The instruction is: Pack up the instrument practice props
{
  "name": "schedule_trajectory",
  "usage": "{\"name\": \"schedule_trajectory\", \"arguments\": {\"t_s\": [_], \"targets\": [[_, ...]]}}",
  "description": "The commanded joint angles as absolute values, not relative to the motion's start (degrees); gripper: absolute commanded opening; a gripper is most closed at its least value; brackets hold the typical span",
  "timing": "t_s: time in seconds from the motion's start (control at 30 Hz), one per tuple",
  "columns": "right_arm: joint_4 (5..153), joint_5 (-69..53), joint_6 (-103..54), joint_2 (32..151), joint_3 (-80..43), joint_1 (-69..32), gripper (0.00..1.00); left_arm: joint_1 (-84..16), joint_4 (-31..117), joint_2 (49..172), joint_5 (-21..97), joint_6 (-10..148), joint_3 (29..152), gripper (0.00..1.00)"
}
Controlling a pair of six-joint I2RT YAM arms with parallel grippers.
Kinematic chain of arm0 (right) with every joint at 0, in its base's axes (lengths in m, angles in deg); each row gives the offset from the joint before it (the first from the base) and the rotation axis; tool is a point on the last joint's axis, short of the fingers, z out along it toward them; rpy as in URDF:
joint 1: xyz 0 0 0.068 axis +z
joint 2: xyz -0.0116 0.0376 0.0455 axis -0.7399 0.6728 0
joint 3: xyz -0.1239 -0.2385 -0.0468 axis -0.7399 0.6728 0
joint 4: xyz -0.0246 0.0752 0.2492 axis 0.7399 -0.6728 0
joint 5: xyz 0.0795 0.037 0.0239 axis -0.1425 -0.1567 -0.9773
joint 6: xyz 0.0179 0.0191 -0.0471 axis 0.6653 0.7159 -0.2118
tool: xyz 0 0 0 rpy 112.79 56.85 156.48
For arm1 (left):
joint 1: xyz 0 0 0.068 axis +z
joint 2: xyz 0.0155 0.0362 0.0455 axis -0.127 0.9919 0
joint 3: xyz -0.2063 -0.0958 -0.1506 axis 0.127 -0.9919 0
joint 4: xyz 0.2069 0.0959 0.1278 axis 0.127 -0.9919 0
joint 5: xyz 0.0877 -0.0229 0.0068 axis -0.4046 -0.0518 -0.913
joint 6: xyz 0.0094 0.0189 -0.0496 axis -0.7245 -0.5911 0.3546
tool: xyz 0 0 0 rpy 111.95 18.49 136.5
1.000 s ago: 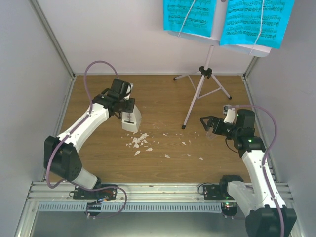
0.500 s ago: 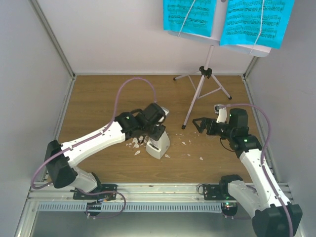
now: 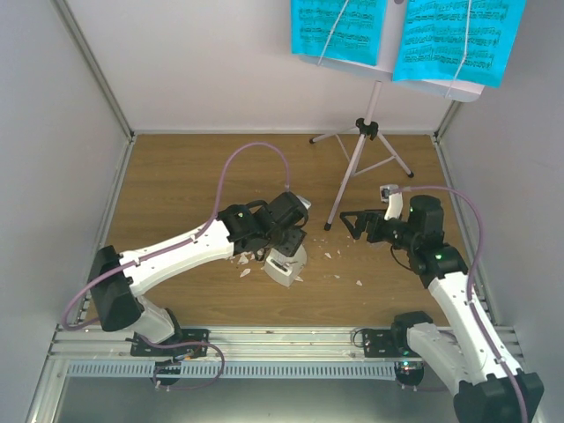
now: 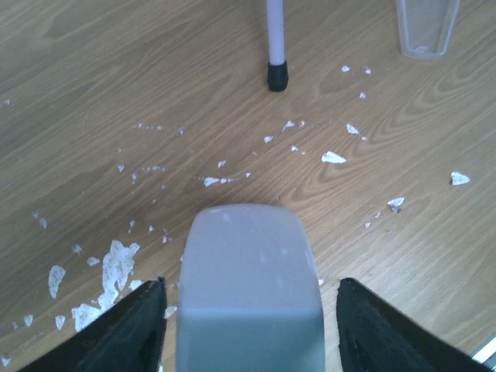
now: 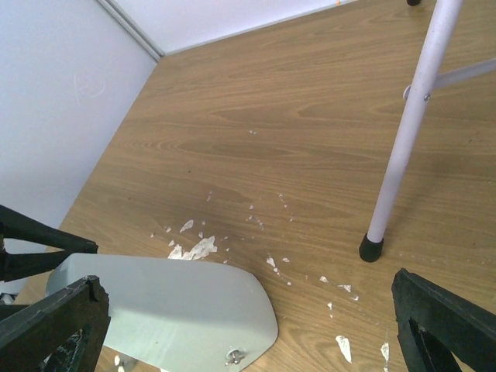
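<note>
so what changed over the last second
The left gripper carried the small white pyramid metronome from the back left to mid-table, beside the small white crumbs. It has now opened, with gaps on both sides of the metronome. The right gripper, open throughout, moved left toward a foot of the pale pink-white tripod music stand. The stand and its cyan sheet-music pages stayed put.
</note>
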State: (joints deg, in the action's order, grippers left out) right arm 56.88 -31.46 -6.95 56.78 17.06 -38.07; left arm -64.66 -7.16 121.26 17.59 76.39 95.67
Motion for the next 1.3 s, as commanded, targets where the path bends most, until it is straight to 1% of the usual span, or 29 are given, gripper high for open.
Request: {"name": "schedule_trajectory", "arguments": {"t_s": [0.0, 0.07, 0.13, 0.2, 0.33, 0.43, 0.5, 0.63, 0.73, 0.83, 0.9, 1.03, 1.17, 1.27], "targets": [[59.03, -30.40, -6.37, 55.58, 18.53, -37.27, 1.00, -65.30, -2.80, 120.50, 16.04, 77.60, 96.84, 0.70], [60.62, -31.51, -5.05, 55.57, 19.40, -37.26, 1.00, -65.29, -3.06, 120.12, 15.42, 77.75, 97.05, 0.82], [62.56, -32.85, -3.79, 55.42, 20.61, -37.23, 1.00, -65.28, -2.97, 119.60, 15.43, 77.95, 97.37, 0.91], [63.81, -33.53, -3.46, 55.39, 21.10, -37.25, 1.00, -65.28, -2.77, 118.58, 15.72, 77.93, 97.77, 0.98], [64.75, -33.74, -4.81, 55.40, 20.96, -36.38, 1.00, -64.85, -1.26, 114.85, 16.63, 76.96, 98.41, 0.99], [66.79, -33.00, -6.84, 55.94, 21.08, -33.13, 1.00, -60.46, 0.97, 110.30, 21.53, 74.58, 97.94, 0.99], [67.72, -29.58, -8.11, 56.99, 20.85, -29.58, 1.00, -54.30, 1.58, 107.80, 24.42, 72.46, 97.34, 0.99], [72.08, -18.57, -9.37, 56.28, 22.17, -20.18, 1.00, -36.36, 3.85, 102.84, 31.83, 70.03, 94.74, 0.99], [76.86, -13.60, -10.85, 53.68, 24.38, -14.72, 1.00, -29.78, 7.33, 99.15, 30.68, 67.42, 90.50, 0.99], [79.34, -8.76, -13.27, 51.75, 26.87, -9.87, 1.00, -26.89, 11.12, 95.84, 22.09, 64.80, 84.90, 0.99], [82.04, -7.95, -14.29, 51.48, 28.40, -7.95, 1.00, -25.47, 13.62, 94.15, 18.23, 63.28, 81.43, 0.99], [85.28, -9.03, -14.69, 51.72, 30.56, -5.10, 0.99, -24.50, 18.29, 91.52, 17.48, 60.19, 75.10, 0.99], [90.28, -9.66, -14.69, 49.56, 33.07, -2.12, 1.00, -24.50, 21.46, 89.75, 19.00, 60.26, 69.27, 0.99], [90.28, -9.13, -15.33, 50.18, 32.86, -1.28, 1.00, -24.52, 23.61, 88.97, 17.97, 61.16, 65.86, 0.99]]}}
